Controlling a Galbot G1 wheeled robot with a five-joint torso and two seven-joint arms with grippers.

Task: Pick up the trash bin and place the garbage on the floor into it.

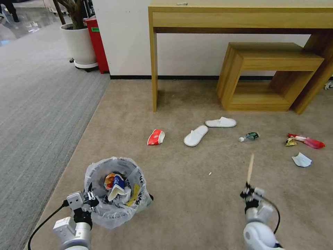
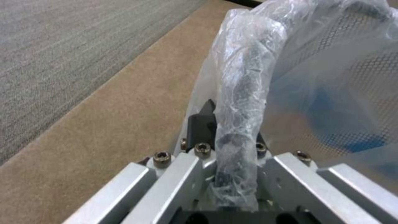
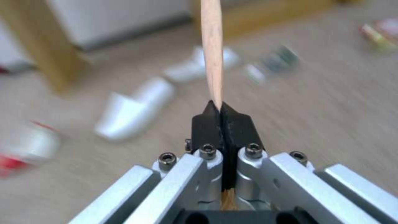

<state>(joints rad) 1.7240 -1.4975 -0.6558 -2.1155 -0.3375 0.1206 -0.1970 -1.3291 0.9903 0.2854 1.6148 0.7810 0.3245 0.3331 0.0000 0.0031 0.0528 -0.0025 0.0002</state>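
Gripping the bag-covered rim of the bin, your left gripper sits at the bin's near left edge, low on the left in the head view; in the left wrist view its black fingers are pressed together on the rim with the crinkled bag folded over it. The bin stands on the tan carpet, close to the seam with the grey carpet, and it already holds a blue-white cup, something orange and a yellow wrapper. Your right gripper is low on the right, well apart from the bin, its fingers clamped on the lower end of a wooden stick that points up and away from you; the right wrist view shows the stick pinched between the two closed black fingers. Out on the carpet lie a crushed red-white cup, two white slippers just beside each other in front of the desk, a small bottle to their right, red and yellow wrappers farther right, and a piece of white paper near them. A tiny white scrap lies between the bin and the stick. A low wooden stool stands under the desk against the wall.
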